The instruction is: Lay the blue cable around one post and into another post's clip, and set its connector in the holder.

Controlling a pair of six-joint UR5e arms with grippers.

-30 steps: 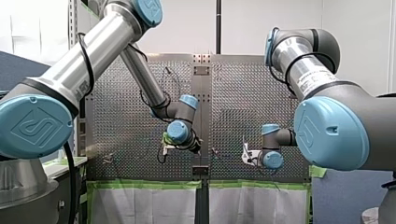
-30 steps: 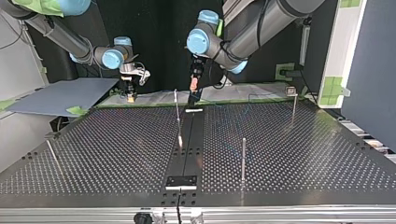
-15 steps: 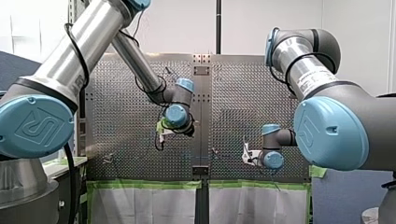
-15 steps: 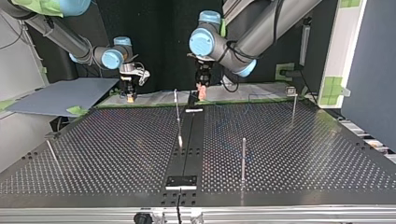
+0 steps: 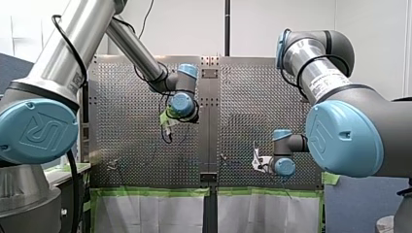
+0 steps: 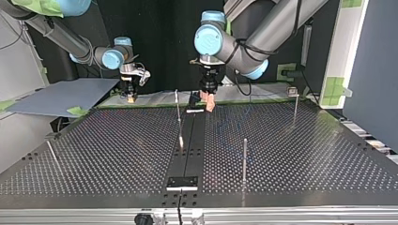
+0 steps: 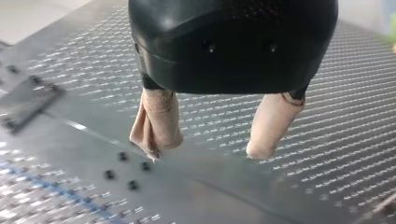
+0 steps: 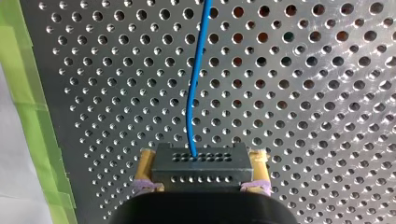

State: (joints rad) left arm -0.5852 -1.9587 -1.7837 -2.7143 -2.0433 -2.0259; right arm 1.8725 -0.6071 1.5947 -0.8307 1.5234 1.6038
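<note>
Top view, with both wrist views. Your right pincer [image 8: 203,156] is clamped by its yellow pads on the black connector [image 8: 201,169]. The blue cable [image 8: 194,93] leaves the connector's face and runs ahead of the pincer over the perforated bench [image 6: 291,154]. Seen from across the bench, this pincer [image 6: 130,96] hangs at the far edge on the view's left, exactly where it hung a second ago.

Your left pincer [image 7: 204,150] has its beige pads apart with nothing between them. What has changed is its position. Over the last second your left arm has risen from low behind the far edge and swung outward. Its pincer [image 6: 208,101] now hangs just above the bench beside the centre strip, near the thin post [image 6: 178,110].

Reading: the connector is secured but not yet in any holder. No cable is seen around the near post [image 6: 244,159] or at the far post [image 6: 294,104]. You should treat routing as not begun. The empty left pincer is probably travelling to take up the cable's slack.
</note>
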